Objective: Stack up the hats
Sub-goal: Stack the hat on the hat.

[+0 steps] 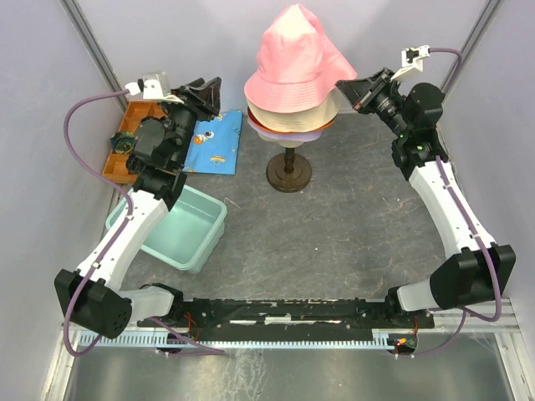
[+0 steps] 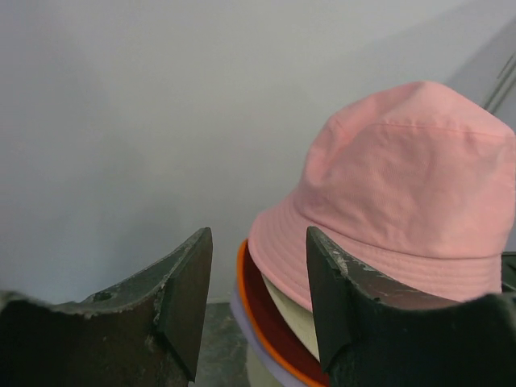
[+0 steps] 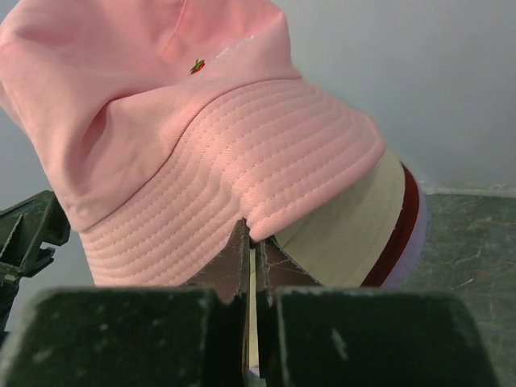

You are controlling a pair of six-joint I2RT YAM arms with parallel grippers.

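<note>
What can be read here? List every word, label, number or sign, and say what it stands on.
No text can be read in any view.
Pink hat: a small red-and-green embroidered emblem, a picture, not letters; the pale stitching beside it is too faint to read.
Blue cloth: white and orange marks, too small to tell whether any are letters.

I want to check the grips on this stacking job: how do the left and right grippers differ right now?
The left gripper stands open and empty; the right gripper is shut. The left gripper hangs clear of the pink hat; the right gripper's tips touch its brim. Both face the hat stack.
</note>
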